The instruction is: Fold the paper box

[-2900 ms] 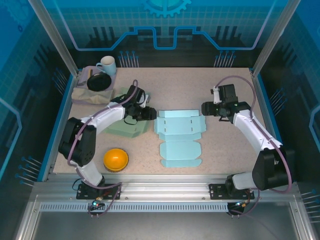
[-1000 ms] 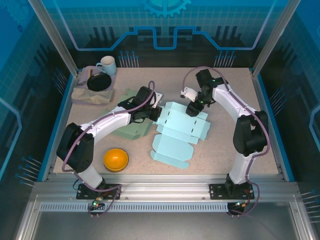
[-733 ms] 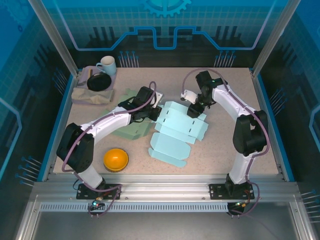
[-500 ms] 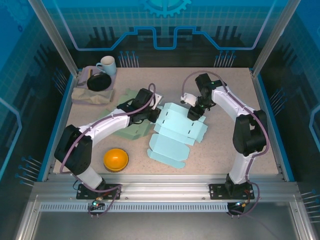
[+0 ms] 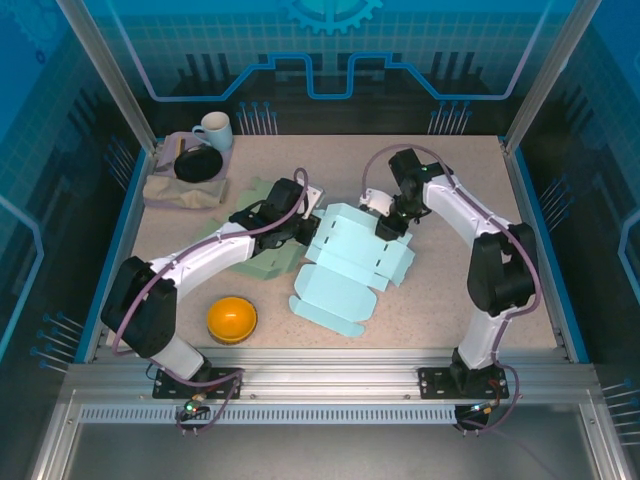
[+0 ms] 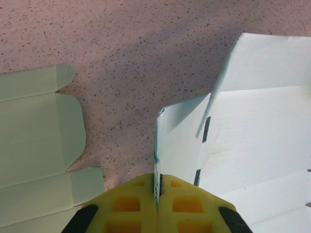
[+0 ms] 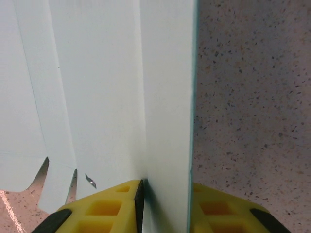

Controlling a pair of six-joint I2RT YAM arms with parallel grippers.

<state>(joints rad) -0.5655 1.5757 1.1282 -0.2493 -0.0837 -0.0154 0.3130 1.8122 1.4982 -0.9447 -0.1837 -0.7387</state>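
Observation:
The paper box [image 5: 350, 265] is a flat pale-blue cut-out lying skewed in the middle of the table. My left gripper [image 5: 306, 229] is at its left edge, shut on a raised side flap. In the left wrist view the yellow fingers [image 6: 131, 208] pinch that thin flap edge [image 6: 158, 145], and the rest of the paper box [image 6: 257, 141] spreads to the right. My right gripper [image 5: 386, 222] is at the box's far right corner. In the right wrist view its fingers [image 7: 109, 211] stand on either side of an upturned flap [image 7: 167, 111] with a narrow gap, so my right gripper [image 7: 166, 206] is open.
A pale-green flat sheet [image 5: 258, 262] lies under my left arm and shows again as the green sheet [image 6: 34, 145] in the left wrist view. An orange bowl [image 5: 231, 319] sits front left. A white mug [image 5: 213, 129] and a black dish [image 5: 197, 164] rest on a beige cloth [image 5: 165, 192] at the back left.
The paper box has swung with its front end toward the left. My right gripper's jaws have narrowed around the upturned flap. My left gripper has closed on the side flap and risen a little.

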